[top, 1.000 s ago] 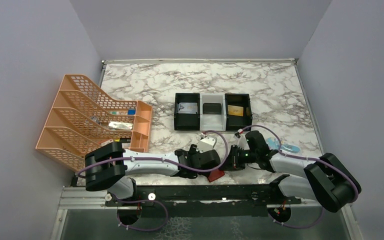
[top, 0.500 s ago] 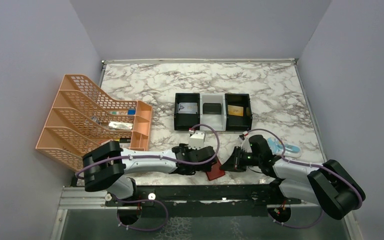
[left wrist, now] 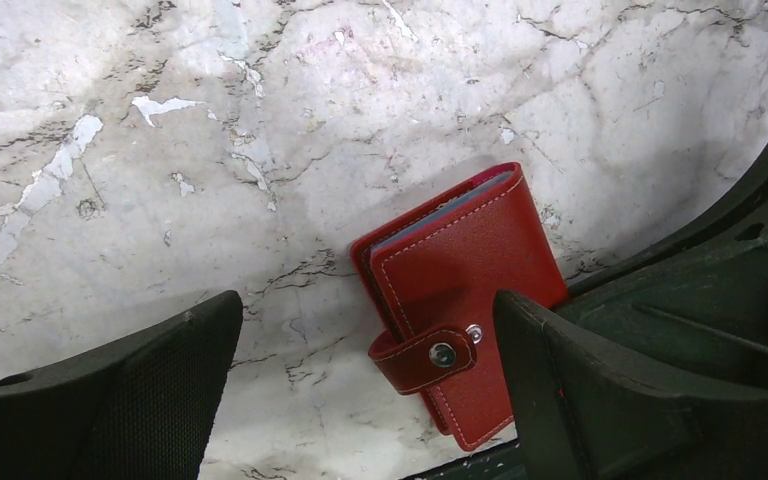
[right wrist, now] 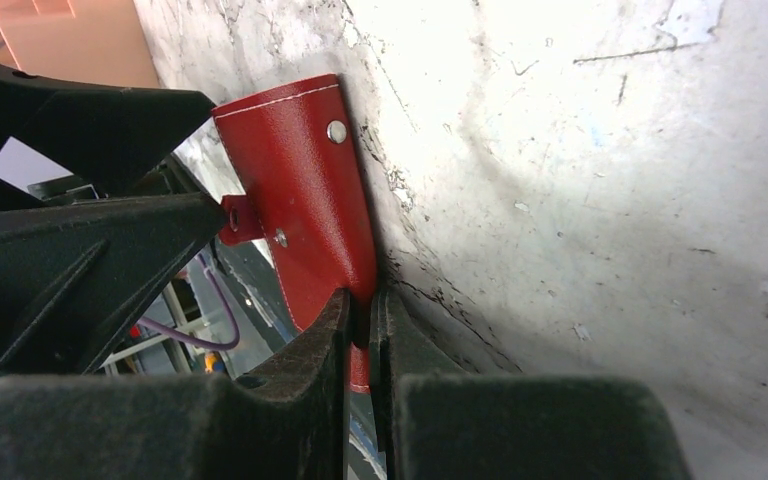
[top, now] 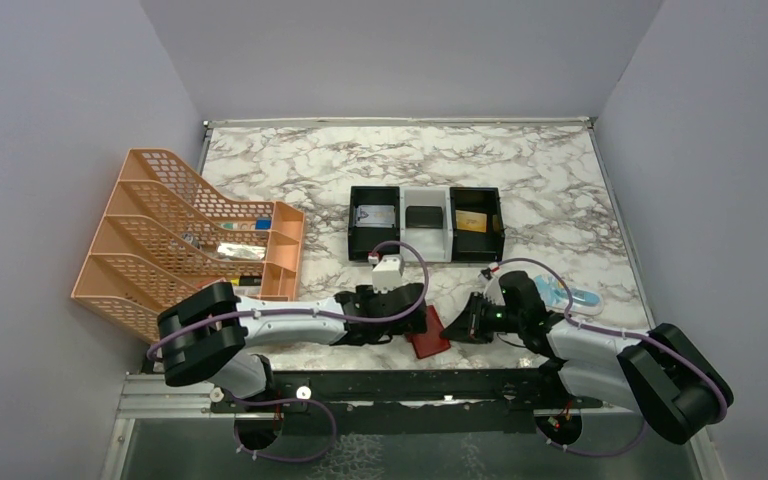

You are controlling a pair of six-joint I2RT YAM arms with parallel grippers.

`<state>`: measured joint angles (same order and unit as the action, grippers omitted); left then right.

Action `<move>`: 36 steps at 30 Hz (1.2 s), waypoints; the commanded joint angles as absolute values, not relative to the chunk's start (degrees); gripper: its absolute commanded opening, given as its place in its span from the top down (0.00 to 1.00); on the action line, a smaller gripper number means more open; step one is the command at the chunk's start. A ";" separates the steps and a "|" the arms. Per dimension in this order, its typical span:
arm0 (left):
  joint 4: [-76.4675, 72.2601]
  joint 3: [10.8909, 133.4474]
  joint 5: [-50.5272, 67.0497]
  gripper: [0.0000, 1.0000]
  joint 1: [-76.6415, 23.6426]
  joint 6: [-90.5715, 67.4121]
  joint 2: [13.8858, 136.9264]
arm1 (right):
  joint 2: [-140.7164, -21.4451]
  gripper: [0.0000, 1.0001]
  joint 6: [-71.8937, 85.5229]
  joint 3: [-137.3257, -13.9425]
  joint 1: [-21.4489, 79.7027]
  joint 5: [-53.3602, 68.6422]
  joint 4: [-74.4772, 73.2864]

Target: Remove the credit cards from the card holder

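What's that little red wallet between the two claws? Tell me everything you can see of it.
The card holder is a dark-red, leather-looking wallet with pale stitching. It is folded shut; a strap with a metal snap wraps over its open side and looks unfastened. Pale inner sleeves peek out at one end. It lies on the marble table near its front edge. The right gripper pinches one edge; the left gripper hangs open over it, without gripping it.

Closed, the card holder [left wrist: 455, 290] hides its inside; the orange rack [top: 150, 215] holds indistinct items.
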<state>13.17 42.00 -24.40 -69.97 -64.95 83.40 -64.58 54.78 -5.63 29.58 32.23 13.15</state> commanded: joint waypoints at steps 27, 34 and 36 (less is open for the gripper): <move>25.24 46.50 -23.58 0.58 -71.02 -68.04 85.97 | -61.64 0.99 51.23 -6.15 29.62 21.53 5.88; 24.70 47.44 -24.71 0.63 -71.03 -68.30 86.44 | -61.75 0.99 50.85 -6.65 29.62 21.71 5.40; 24.41 47.61 -25.14 0.66 -71.08 -68.41 86.21 | -61.95 0.99 50.68 -6.97 29.62 21.71 5.21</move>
